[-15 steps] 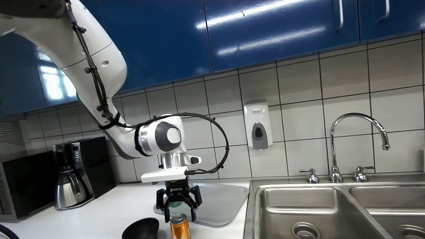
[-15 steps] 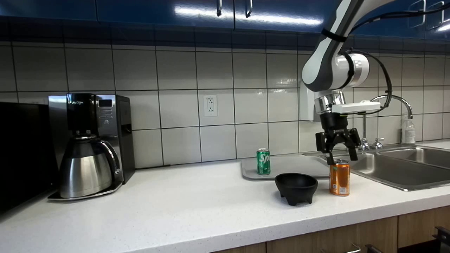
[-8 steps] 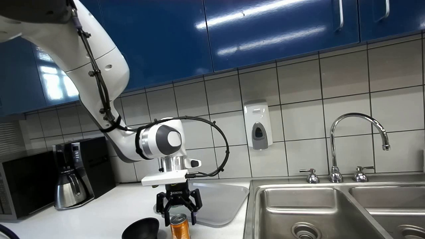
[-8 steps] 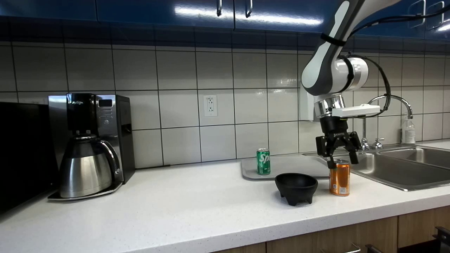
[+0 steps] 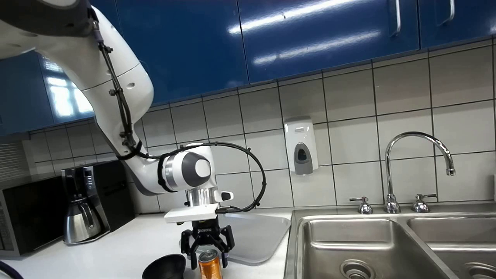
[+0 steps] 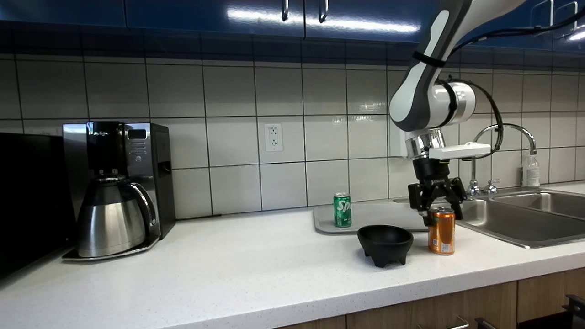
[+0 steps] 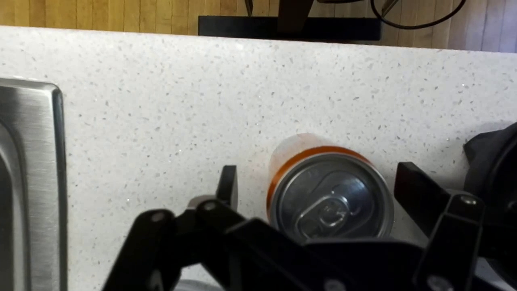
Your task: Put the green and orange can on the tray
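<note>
Green can (image 6: 342, 211) on tray (image 6: 381, 214) — "Sp" legible.

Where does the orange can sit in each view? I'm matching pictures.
In an exterior view: orange can, bottom edge, left of centre.
In an exterior view: orange can, low, right of centre.
In the wrist view: orange can, right of and below centre.
Shared landmark: black bowl, left of it in both exterior views, right in the wrist view.
</note>
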